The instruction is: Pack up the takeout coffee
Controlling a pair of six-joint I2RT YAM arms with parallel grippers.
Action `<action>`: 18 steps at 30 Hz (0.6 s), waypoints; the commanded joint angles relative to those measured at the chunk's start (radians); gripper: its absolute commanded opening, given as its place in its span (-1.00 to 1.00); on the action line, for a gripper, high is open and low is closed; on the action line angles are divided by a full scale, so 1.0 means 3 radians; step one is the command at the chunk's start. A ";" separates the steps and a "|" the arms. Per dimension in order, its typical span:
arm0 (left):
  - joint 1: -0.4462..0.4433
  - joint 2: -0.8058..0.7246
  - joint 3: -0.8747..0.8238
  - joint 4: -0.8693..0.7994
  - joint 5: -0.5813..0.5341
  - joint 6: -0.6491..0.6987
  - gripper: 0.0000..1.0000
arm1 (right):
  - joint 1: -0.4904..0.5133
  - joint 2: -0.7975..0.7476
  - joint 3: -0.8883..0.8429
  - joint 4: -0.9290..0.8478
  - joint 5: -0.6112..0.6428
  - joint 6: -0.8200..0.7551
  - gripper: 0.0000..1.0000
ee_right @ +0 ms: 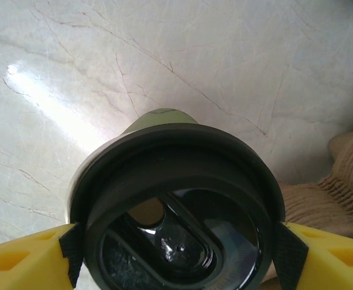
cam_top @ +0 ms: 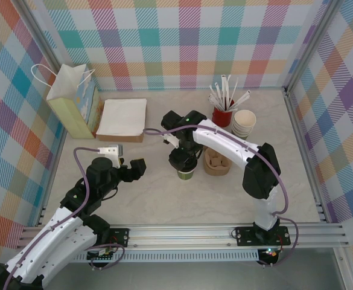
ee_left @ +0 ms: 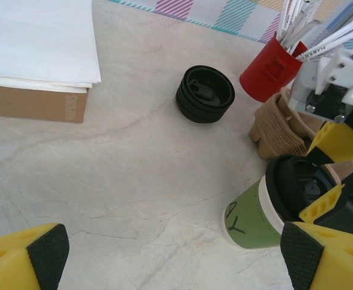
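The takeout coffee (cam_top: 186,174) is a small olive-green paper cup (ee_left: 253,215) standing upright mid-table, with its black lid (ee_right: 176,211) on top. My right gripper (cam_top: 184,159) reaches down over it. Its black pads (ee_right: 72,251) press the lid's rim from both sides, so it is shut on the lidded cup. My left gripper (cam_top: 127,160) hovers open to the left of the cup with nothing between its fingers (ee_left: 46,257), only bare table.
A brown pulp carrier (cam_top: 216,162) sits just right of the cup. Behind it stand a red cup of straws (cam_top: 223,115) and stacked paper cups (cam_top: 244,122). A stack of black lids (ee_left: 205,93) lies behind the cup. Napkins on a box (cam_top: 122,118) and a paper bag (cam_top: 73,99) stand back left.
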 commanded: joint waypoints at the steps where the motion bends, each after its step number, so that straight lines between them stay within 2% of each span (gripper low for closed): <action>1: 0.0019 -0.0030 -0.0041 0.0038 -0.0026 -0.0003 0.85 | 0.0030 0.0039 0.0100 -0.0108 -0.0020 -0.0025 0.64; 18: 0.0019 0.0030 -0.0052 0.0109 0.0050 -0.0026 0.86 | 0.0028 -0.0157 0.0027 -0.0110 -0.0159 0.0052 0.65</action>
